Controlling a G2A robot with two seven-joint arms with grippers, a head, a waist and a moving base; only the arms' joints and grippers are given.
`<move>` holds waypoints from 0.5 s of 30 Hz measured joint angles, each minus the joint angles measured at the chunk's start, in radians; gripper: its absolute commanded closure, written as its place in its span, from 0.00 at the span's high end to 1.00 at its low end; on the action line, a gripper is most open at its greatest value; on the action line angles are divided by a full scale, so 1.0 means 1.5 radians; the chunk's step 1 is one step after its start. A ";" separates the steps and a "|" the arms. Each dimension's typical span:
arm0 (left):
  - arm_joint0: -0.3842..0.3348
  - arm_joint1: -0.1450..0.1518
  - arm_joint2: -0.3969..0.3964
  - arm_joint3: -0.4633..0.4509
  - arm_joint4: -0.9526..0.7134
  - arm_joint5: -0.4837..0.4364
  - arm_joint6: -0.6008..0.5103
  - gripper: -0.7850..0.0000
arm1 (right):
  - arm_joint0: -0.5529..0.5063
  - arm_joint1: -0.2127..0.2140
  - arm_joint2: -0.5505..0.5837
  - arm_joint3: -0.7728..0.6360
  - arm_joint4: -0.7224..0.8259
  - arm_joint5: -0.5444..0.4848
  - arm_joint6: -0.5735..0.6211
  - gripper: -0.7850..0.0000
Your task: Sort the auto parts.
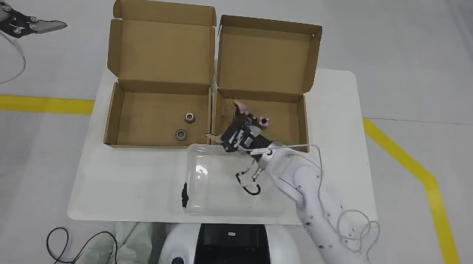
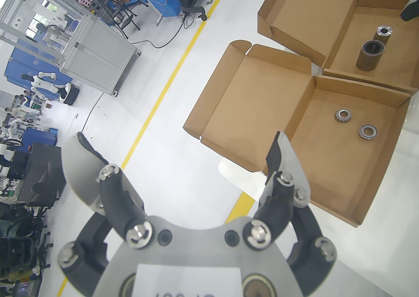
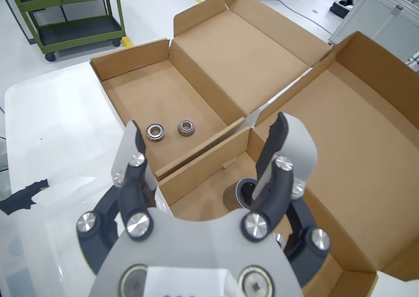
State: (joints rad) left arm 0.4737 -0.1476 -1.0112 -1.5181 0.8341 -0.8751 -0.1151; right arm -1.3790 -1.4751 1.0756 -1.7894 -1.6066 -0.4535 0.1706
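Hovering open over the right box (image 3: 327, 213) near the surface's (image 3: 49, 108) far edge, the right tool (image 3: 209, 126) half hides a sleeve (image 3: 234, 195). Two bearings (image 3: 154, 132) lie in the left box (image 3: 157, 95). The left tool (image 2: 179, 139) hangs open beyond the far-left corner.

Right gripper (image 3: 208, 125) raised, jaws apart, empty. Left gripper (image 2: 178, 139) raised aside, jaws wide apart.

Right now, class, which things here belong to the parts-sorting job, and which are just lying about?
Job: left box, two bearings inside; right box, two metal sleeves inside; clear tub; open right gripper.
Lying about: green cart; black scrap on the table.
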 measured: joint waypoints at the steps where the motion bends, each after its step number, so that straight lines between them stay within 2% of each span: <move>1: 0.000 0.000 0.000 0.000 0.000 0.000 0.000 1.00 | -0.010 0.002 0.008 -0.007 -0.002 0.002 -0.006 1.00; 15: 0.000 0.000 0.000 0.000 0.000 0.000 0.000 1.00 | -0.169 0.037 0.151 -0.095 0.007 0.016 -0.121 1.00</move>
State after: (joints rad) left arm 0.4737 -0.1476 -1.0112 -1.5181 0.8341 -0.8751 -0.1151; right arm -1.6319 -1.4189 1.3026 -1.9314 -1.5958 -0.4292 -0.0117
